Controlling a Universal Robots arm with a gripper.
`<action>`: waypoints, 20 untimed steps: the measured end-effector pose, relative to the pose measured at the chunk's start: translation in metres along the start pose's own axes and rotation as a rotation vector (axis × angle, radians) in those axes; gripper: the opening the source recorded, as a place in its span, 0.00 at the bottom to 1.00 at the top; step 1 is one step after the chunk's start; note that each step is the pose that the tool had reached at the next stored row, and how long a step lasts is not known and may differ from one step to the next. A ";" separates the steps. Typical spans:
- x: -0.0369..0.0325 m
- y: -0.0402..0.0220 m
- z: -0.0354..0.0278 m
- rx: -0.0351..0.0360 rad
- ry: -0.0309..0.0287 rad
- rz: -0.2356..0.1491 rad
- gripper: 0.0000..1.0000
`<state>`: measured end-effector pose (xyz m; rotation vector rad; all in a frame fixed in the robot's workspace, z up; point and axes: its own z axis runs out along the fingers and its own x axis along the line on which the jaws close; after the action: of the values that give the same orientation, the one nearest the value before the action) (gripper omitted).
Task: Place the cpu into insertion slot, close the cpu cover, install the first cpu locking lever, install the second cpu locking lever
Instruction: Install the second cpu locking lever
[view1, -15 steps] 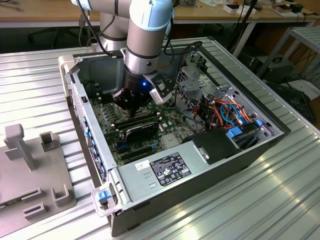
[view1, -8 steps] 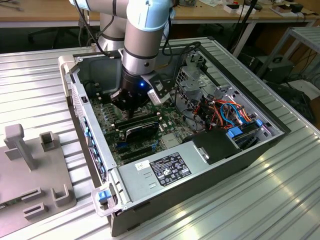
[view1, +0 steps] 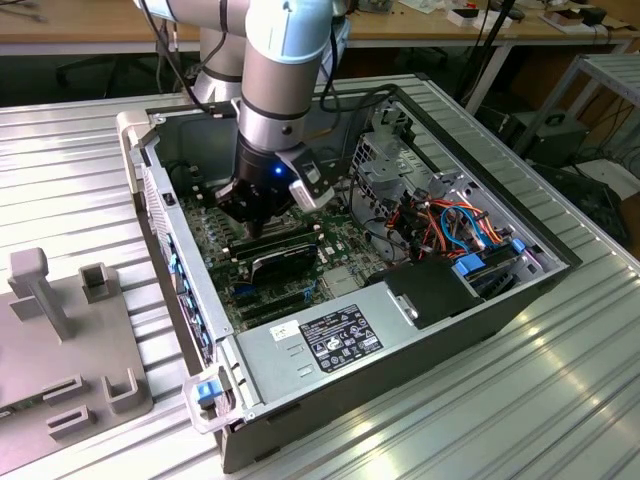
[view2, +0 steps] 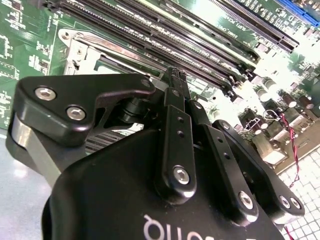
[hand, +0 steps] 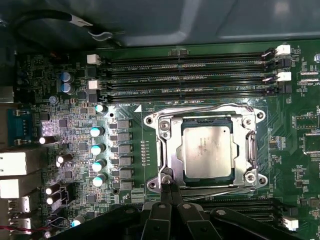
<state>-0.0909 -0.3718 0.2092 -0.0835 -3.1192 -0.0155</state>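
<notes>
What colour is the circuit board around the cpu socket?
Green, with small pale markings; the circuit board shows best in the first wrist view, around the cpu.

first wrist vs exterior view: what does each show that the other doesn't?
First wrist view alone: the cpu seated in the slot, the cover closed around it, and the claw with its tips together at a socket corner.

Exterior view alone: the arm reaching down into the open case, the power supply, the cables and the grey fixture on the table at that view's left.

Both: the green board with its long black memory slots.
</notes>
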 end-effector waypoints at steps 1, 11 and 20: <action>0.0023 -0.0001 0.0001 -0.0009 0.0002 0.000 0.11; 0.0096 -0.0004 0.0015 -0.0101 0.0007 -0.010 0.11; 0.0099 0.0011 0.0038 -0.0134 0.0008 -0.015 0.11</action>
<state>-0.1008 -0.3701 0.2056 -0.0609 -3.1191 -0.0367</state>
